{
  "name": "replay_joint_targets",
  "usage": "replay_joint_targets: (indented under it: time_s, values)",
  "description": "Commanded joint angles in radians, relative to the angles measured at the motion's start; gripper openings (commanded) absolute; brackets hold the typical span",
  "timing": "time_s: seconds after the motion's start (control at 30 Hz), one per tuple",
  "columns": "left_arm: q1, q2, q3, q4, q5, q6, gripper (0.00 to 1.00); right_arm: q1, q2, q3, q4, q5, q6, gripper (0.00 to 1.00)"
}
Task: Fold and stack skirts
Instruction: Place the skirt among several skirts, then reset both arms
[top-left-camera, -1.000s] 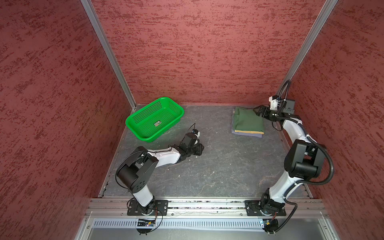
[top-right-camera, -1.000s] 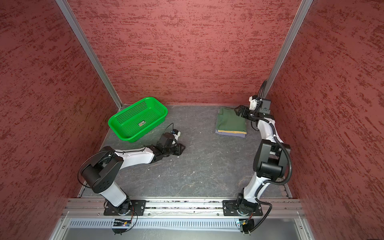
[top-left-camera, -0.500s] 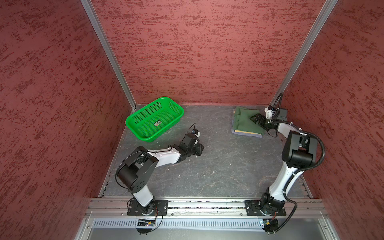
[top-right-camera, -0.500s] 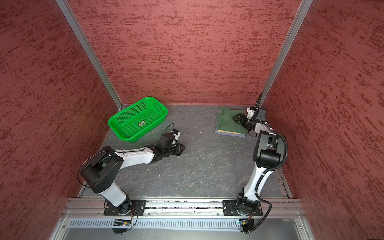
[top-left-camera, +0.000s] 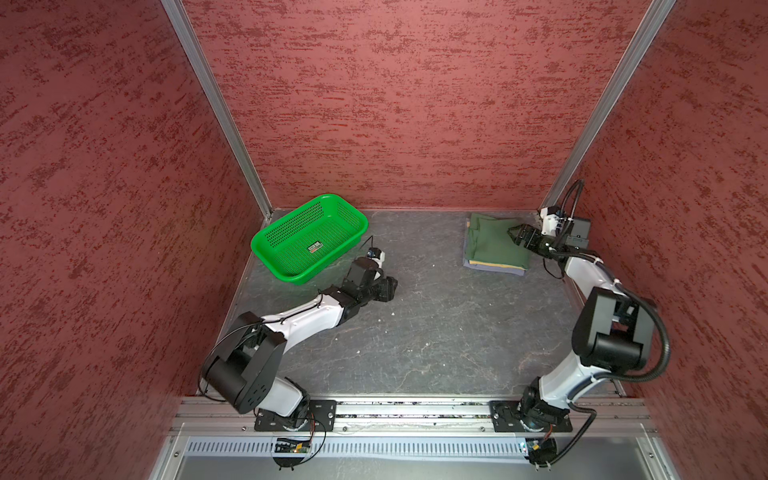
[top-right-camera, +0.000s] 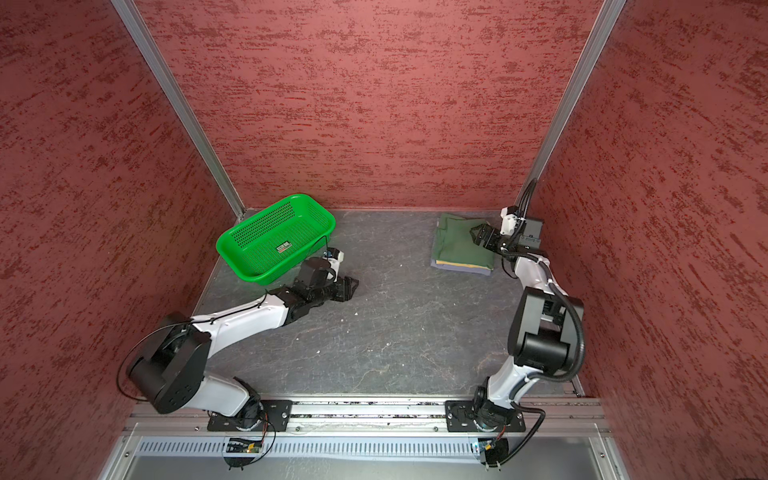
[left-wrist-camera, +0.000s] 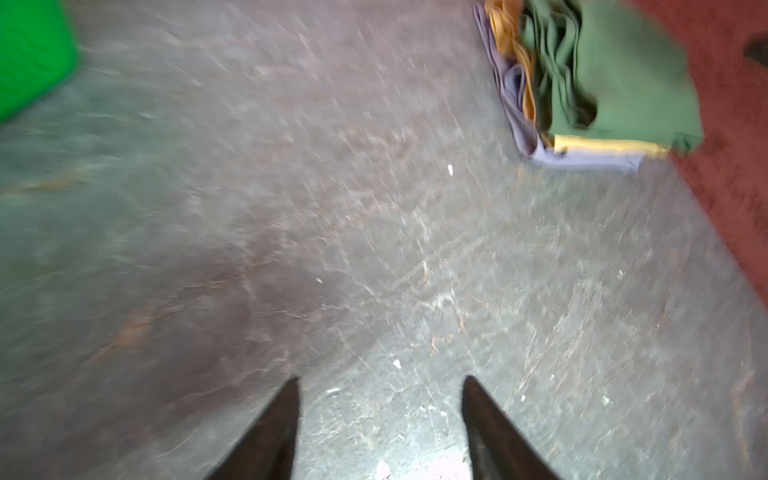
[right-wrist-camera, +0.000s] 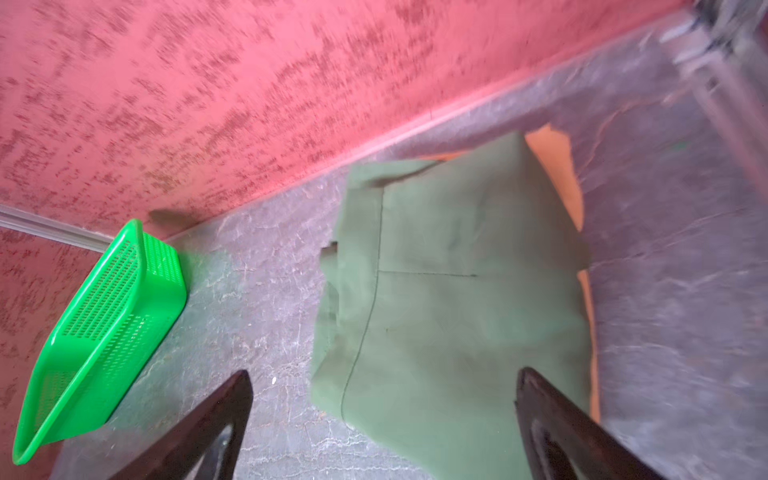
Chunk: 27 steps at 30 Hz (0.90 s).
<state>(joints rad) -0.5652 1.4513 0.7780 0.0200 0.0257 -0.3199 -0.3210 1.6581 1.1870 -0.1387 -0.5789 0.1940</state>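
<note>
The skirts (top-left-camera: 494, 247) are stacked in the counter's (top-left-camera: 436, 332) far right corner, green on top — yellow and lavender layers are shown best by the left wrist view. The right pincer (right-wrist-camera: 384, 372) is spread wide above them, the left pincer (left-wrist-camera: 381, 378) parted — nothing gripped.

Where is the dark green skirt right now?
In both top views the dark green skirt tops the folded stack near the back wall on the right arm's side, with the open right gripper over its edge.
</note>
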Motion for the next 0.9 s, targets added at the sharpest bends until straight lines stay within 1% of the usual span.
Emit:
replay_joint_targets:
  time_s: [0.0, 0.07, 0.13, 0.17, 0.2, 0.33, 0.37, 0.43, 0.5, 0.57, 0.63, 0.67, 0.7, 0.87]
  values:
    - [0.037, -0.072, -0.045, -0.062, -0.058, 0.041, 0.75, 0.013, -0.105, -0.105, 0.079, 0.101, -0.003, 0.99]
    - [0.068, -0.115, -0.071, -0.078, -0.068, 0.058, 0.86, 0.036, -0.175, -0.190, 0.109, 0.164, 0.006, 0.99]
    - [0.099, -0.151, -0.095, -0.085, -0.078, 0.074, 0.93, 0.065, -0.240, -0.268, 0.137, 0.225, 0.007, 0.99]
    - [0.116, -0.167, -0.107, -0.092, -0.079, 0.086, 0.99, 0.085, -0.271, -0.312, 0.154, 0.254, 0.009, 0.99]
    - [0.130, -0.184, -0.115, -0.095, -0.078, 0.097, 0.99, 0.102, -0.295, -0.348, 0.165, 0.278, 0.009, 0.99]
    - [0.189, -0.243, -0.155, -0.083, -0.081, 0.134, 0.99, 0.194, -0.381, -0.535, 0.314, 0.404, -0.004, 0.99]
    - [0.200, -0.255, -0.163, -0.070, -0.085, 0.141, 0.99, 0.204, -0.385, -0.566, 0.342, 0.418, -0.008, 0.99]
    - [0.239, -0.276, -0.186, -0.026, -0.054, 0.137, 0.99, 0.226, -0.367, -0.623, 0.407, 0.471, -0.035, 0.99]
    - [0.257, -0.289, -0.201, 0.019, -0.049, 0.147, 0.99, 0.253, -0.339, -0.646, 0.442, 0.556, -0.081, 0.99]
    - [0.260, -0.290, -0.193, 0.030, -0.062, 0.181, 0.99, 0.258, -0.302, -0.673, 0.522, 0.574, -0.091, 0.99]
    - [0.261, -0.281, -0.185, 0.038, -0.102, 0.225, 0.99, 0.258, -0.264, -0.699, 0.625, 0.574, -0.087, 0.99]
    - [0.264, -0.277, -0.188, 0.053, -0.118, 0.244, 0.99, 0.259, -0.255, -0.686, 0.617, 0.585, -0.096, 0.99]
    - [0.272, -0.275, -0.189, 0.059, -0.122, 0.259, 0.99, 0.258, -0.246, -0.688, 0.650, 0.598, -0.106, 0.99]
    - [0.306, -0.286, -0.216, 0.128, -0.146, 0.316, 0.99, 0.259, -0.227, -0.751, 0.887, 0.633, -0.178, 0.99]
